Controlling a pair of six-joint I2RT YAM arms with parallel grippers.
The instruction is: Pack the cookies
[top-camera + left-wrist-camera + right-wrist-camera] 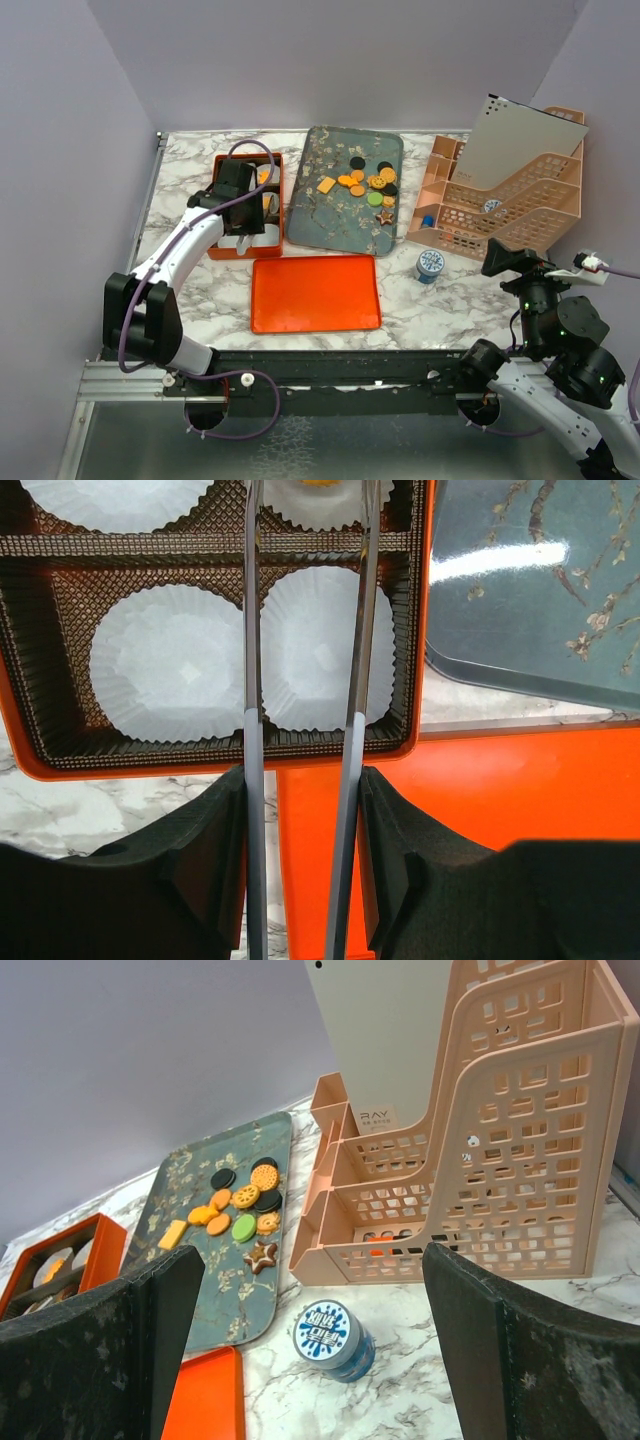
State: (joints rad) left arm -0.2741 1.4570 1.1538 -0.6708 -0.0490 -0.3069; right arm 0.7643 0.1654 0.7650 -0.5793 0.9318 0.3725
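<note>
The cookies lie in a loose pile on the grey floral tray: mostly orange, a few black, one green, one brown star. They also show in the right wrist view. My left gripper hangs over the orange box and is shut on grey metal tongs. The tongs' tips reach toward an orange cookie in a far compartment. White paper liners sit in the near compartments. My right gripper is open and empty, held above the table's right side.
The orange lid lies flat in front of the tray. A small blue-and-white tin stands below my right gripper. A peach file organizer holding a grey board fills the back right. Walls enclose the table.
</note>
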